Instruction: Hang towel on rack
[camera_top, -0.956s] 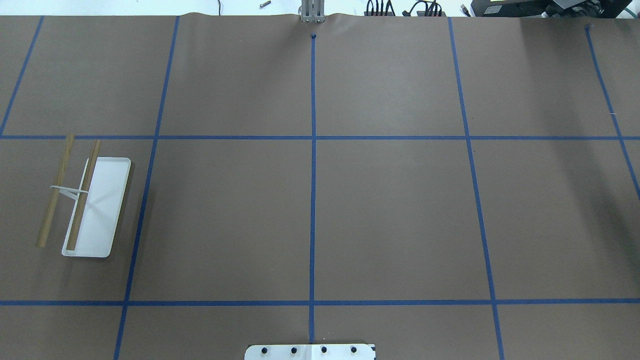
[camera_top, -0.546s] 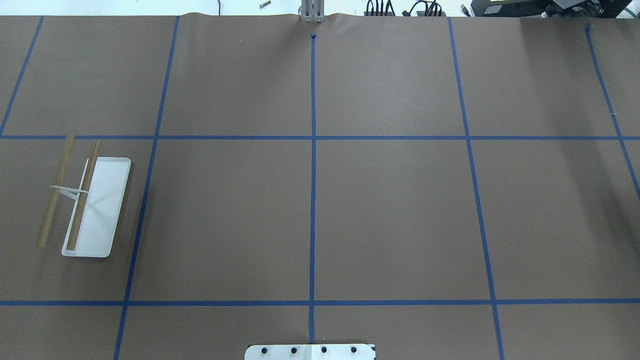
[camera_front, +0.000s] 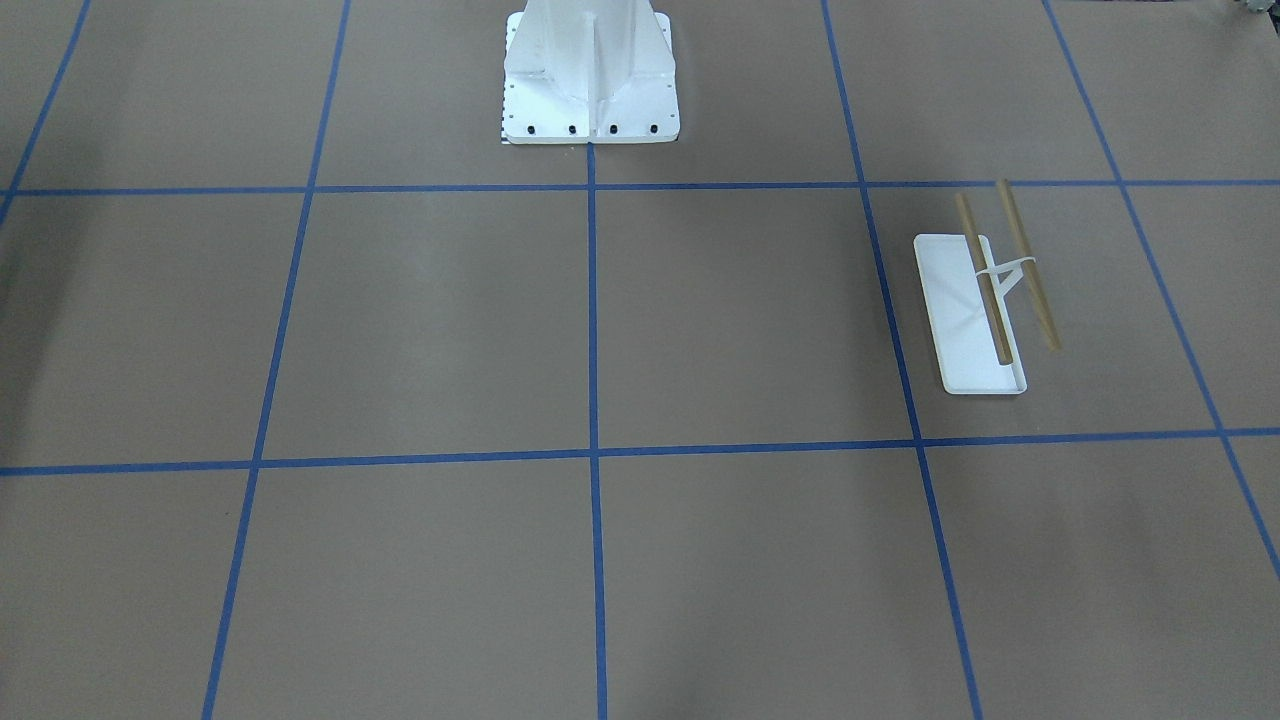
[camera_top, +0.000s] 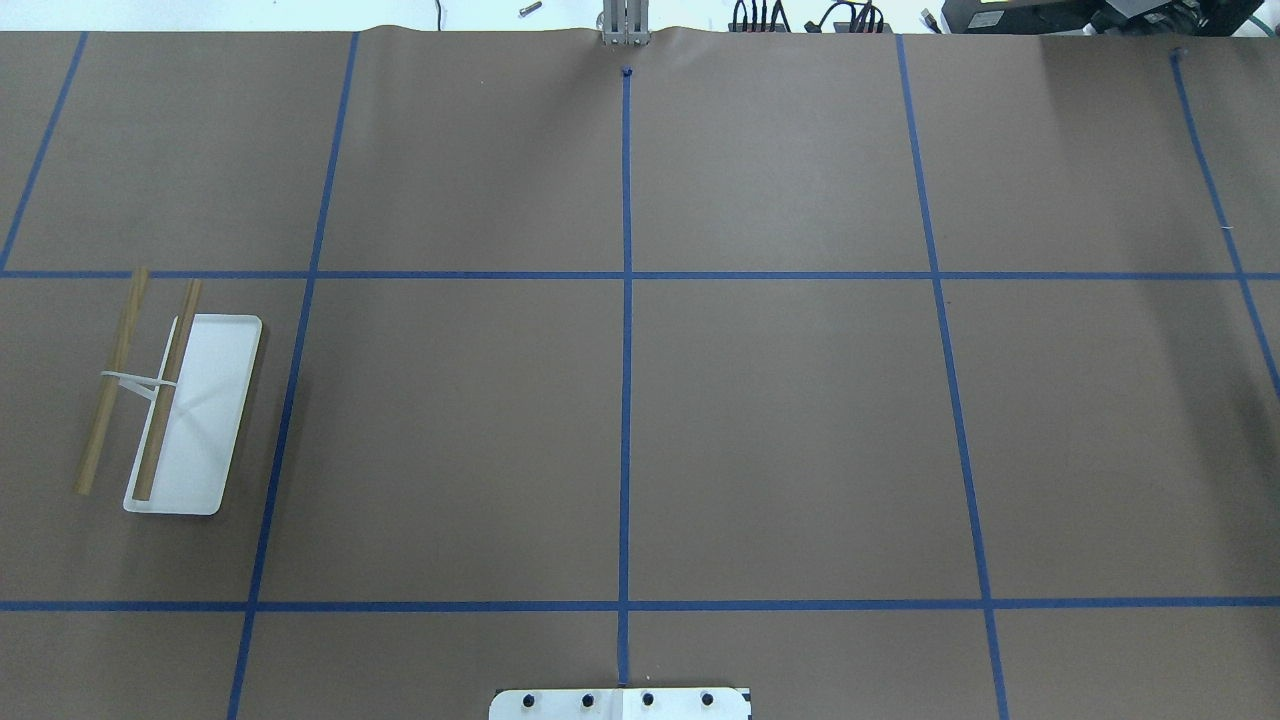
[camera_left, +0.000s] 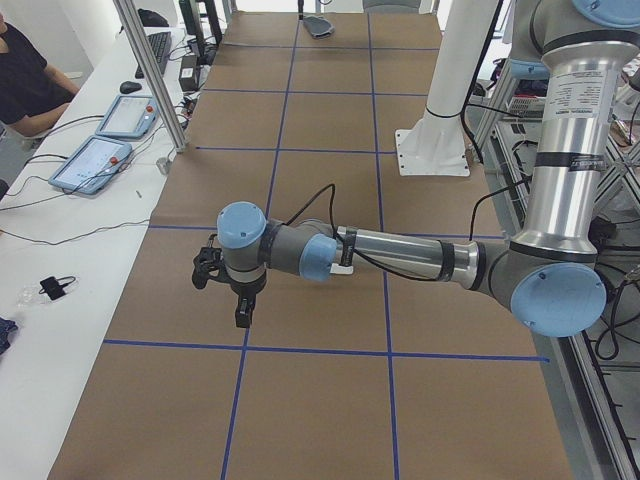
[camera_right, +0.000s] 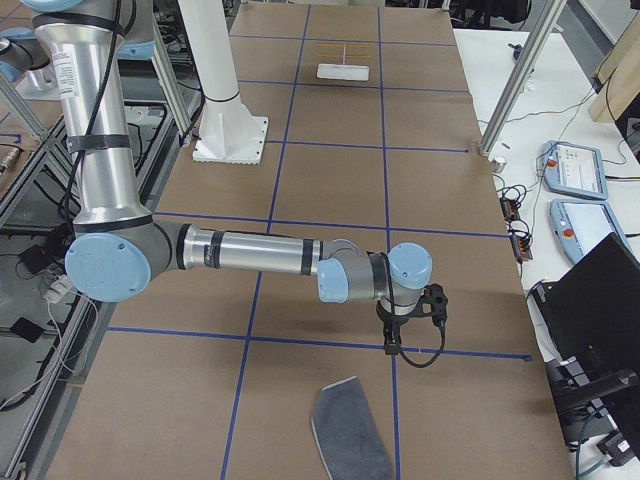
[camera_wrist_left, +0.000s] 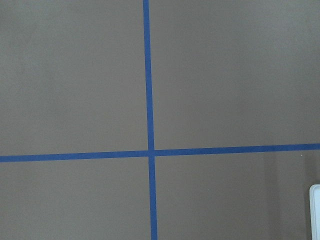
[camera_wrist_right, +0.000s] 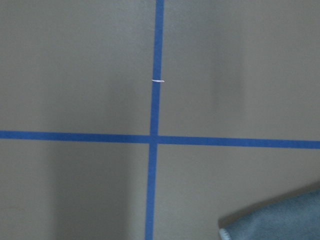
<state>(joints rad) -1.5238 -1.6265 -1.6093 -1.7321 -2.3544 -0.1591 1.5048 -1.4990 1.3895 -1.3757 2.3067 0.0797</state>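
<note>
Towel (camera_right: 350, 432) is the thing you should look for first. It lies flat on the table (camera_top: 780, 430), grey face up, at the end on the robot's right, nearer the right-side camera than the arm is. The right gripper (camera_right: 391, 347) hangs fingers-down over a blue tape line (camera_right: 300, 341). It is near the towel but not touching it, with bare brown paper between the two. In the right wrist view you get only one corner of the cloth, low on the right, with its pale edging showing. From the side view you cannot tell whether those fingers are spread or pressed together.

You find the rack (camera_top: 200, 420) well apart from the towel, on the robot's left half of the table, with its two wooden rods (camera_front: 1027, 265) parallel above the white tray base. The left gripper (camera_left: 243, 315) points down over the paper at that end, and you cannot tell how its fingers stand either. The left wrist view gives you a tape crossing (camera_wrist_left: 150, 152) and a white rounded corner at its right edge.
</note>
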